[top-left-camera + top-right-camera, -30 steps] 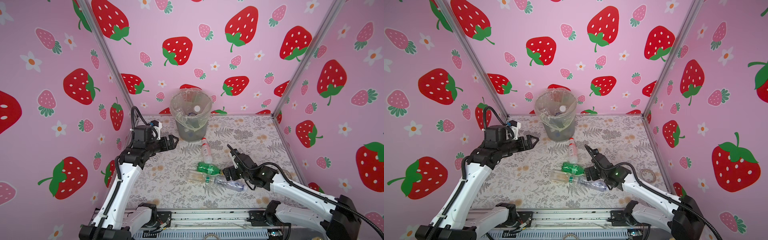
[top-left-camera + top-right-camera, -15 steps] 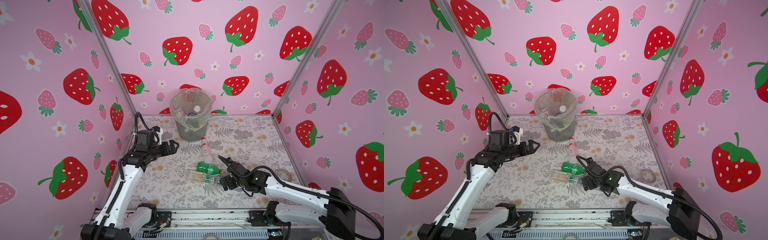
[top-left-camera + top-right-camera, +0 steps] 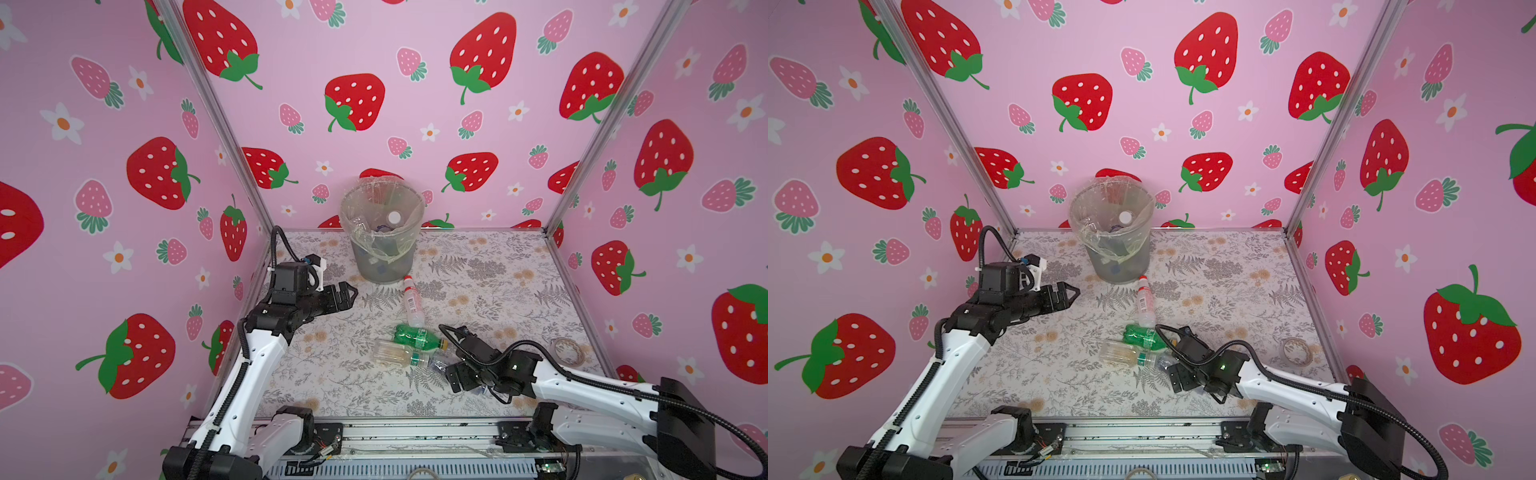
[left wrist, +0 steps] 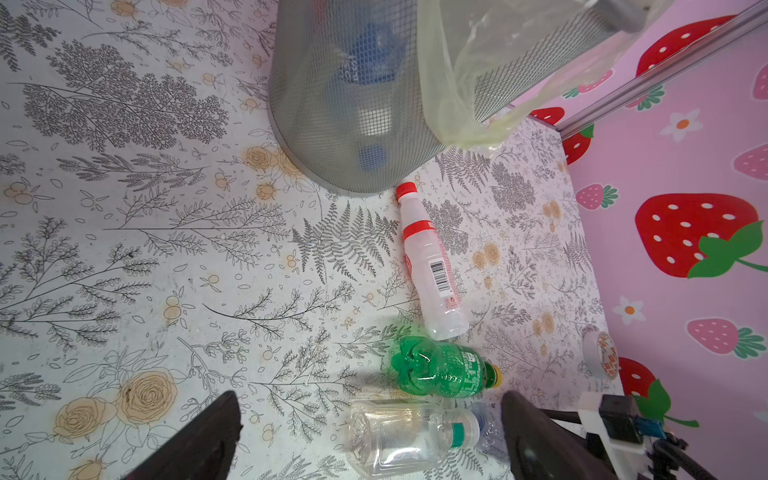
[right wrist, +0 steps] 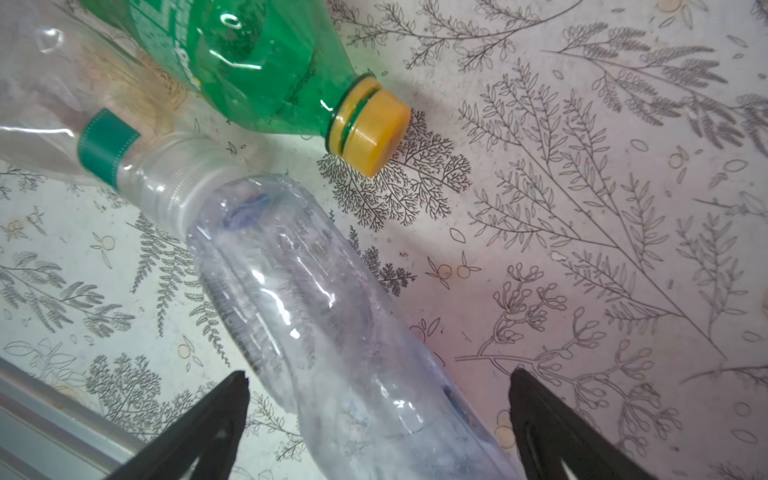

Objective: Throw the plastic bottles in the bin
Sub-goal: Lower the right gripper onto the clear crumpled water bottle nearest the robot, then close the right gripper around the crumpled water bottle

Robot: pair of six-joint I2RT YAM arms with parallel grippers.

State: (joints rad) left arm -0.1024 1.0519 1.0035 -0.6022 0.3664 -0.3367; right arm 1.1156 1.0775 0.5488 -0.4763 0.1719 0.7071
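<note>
A floral sheet [image 3: 478, 286] covers the table, boxed in by pink strawberry-print walls [image 3: 415, 62], with a metal rail [image 3: 415, 434] along the near edge. A tape roll [image 3: 569, 351] lies near the right wall.

Since a second ago the right gripper [image 3: 448, 353] has dropped and drawn back toward the rail. Its jaws now stand wide on either side of a crushed bottle [image 5: 311, 311], not clamped on it. The left gripper [image 3: 351, 296], also spread wide and empty, has sunk a little and hangs above the sheet near the bin's left side. The bottles on the sheet lie where they lay.

Four bottles lie on their sides. Nearest is the crushed bottle, clear and crumpled. One end of it meets the neck of a green-banded bottle [image 3: 395, 353], also clear. Touching that one on its far side is a green bottle [image 3: 417, 337] with a yellow cap. Beyond lies a red-capped bottle [image 3: 412, 301], whitish, its cap at the foot of the bin [image 3: 382, 257]. The grey mesh bin stands upright by the back wall, lined with a crinkled clear bag [image 3: 361, 232]. It already holds bottles, with a white cap and some blue showing.
</note>
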